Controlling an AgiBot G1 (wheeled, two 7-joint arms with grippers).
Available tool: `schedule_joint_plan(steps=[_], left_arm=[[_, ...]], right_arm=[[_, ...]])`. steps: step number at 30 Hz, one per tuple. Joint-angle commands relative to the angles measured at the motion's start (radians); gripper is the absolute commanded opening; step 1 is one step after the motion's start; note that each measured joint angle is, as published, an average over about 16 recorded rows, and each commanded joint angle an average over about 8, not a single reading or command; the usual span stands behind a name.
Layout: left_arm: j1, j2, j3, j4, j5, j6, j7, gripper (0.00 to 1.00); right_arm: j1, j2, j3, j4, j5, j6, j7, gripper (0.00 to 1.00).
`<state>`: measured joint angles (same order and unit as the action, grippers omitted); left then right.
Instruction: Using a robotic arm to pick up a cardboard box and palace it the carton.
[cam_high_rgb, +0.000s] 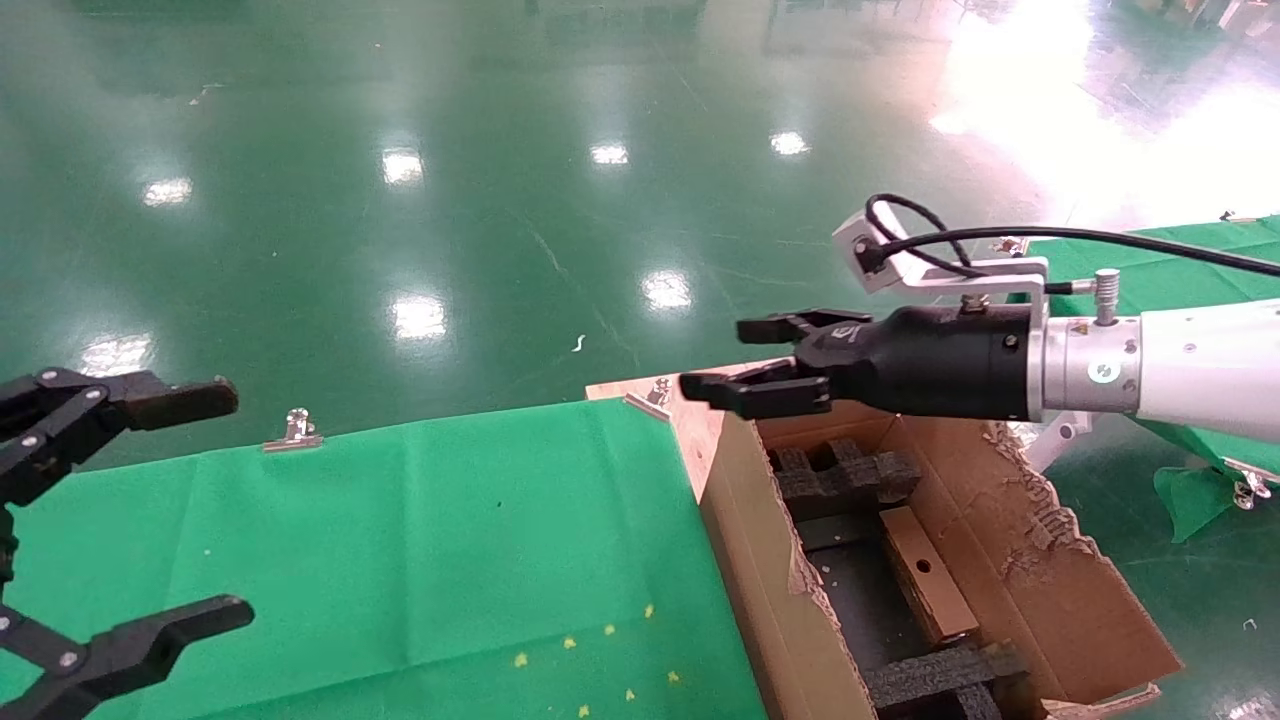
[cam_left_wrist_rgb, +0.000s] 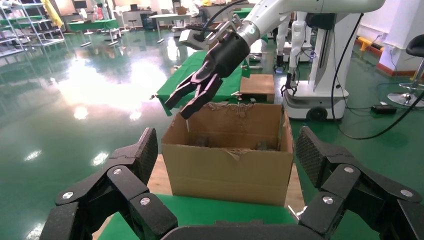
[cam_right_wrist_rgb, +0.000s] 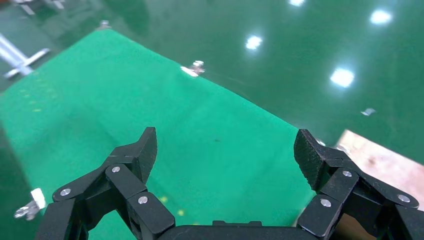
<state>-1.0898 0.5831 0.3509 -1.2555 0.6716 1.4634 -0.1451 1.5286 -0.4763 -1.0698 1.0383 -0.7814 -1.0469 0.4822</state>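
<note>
The right gripper (cam_high_rgb: 745, 362), on the robotic arm (cam_high_rgb: 1190, 365), has its black fingers (cam_high_rgb: 760, 392) spread apart with nothing between them; it hangs in the air above the far left corner of the carton (cam_high_rgb: 760, 560), its tips pointing past that corner toward the green-covered table (cam_high_rgb: 420, 560). Behind the fingers sit the black wrist housing, a silver camera block (cam_high_rgb: 880, 255) mounted on top, and a black cable (cam_high_rgb: 1150, 245) looping back along the white arm. Below and clear of the gripper, the cardboard box (cam_high_rgb: 925, 575) lies inside the carton, resting lengthwise on the dark floor between two black foam inserts (cam_high_rgb: 845, 475), its round hole facing up. The carton's flaps are ragged and torn along their edges, and its left wall stands against the table's edge, where a strip of bare wood (cam_high_rgb: 700, 425) shows beyond the cloth. Metal clips (cam_high_rgb: 295, 430) pin the green cloth at the table's far side. The left gripper (cam_high_rgb: 130, 520) hovers over the near left part of the table, its fingers released wide and empty. In the left wrist view, the carton stands ahead with the right gripper poised over its left rim. A glossy green floor (cam_high_rgb: 500, 200) stretches beyond.
</note>
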Motion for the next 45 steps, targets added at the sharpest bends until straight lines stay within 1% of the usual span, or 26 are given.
schedule_joint_plan(steps=[1, 38, 45], left_arm=[[0.0, 0.0, 0.0, 0.0, 0.0, 0.0, 0.0, 1.0], [0.0, 0.0, 0.0, 0.0, 0.0, 0.0, 0.0, 1.0], [0.0, 0.0, 0.0, 0.0, 0.0, 0.0, 0.0, 1.0]], right_arm=[[-0.021, -0.006, 0.036, 0.011, 0.002, -0.021, -0.014, 1.0], [-0.411, -0.122, 0.716, 0.223, 0.046, -0.407, -0.267, 1.0], [-0.465, -0.138, 0.811, 0.252, 0.052, -0.46, -0.299, 1.0]])
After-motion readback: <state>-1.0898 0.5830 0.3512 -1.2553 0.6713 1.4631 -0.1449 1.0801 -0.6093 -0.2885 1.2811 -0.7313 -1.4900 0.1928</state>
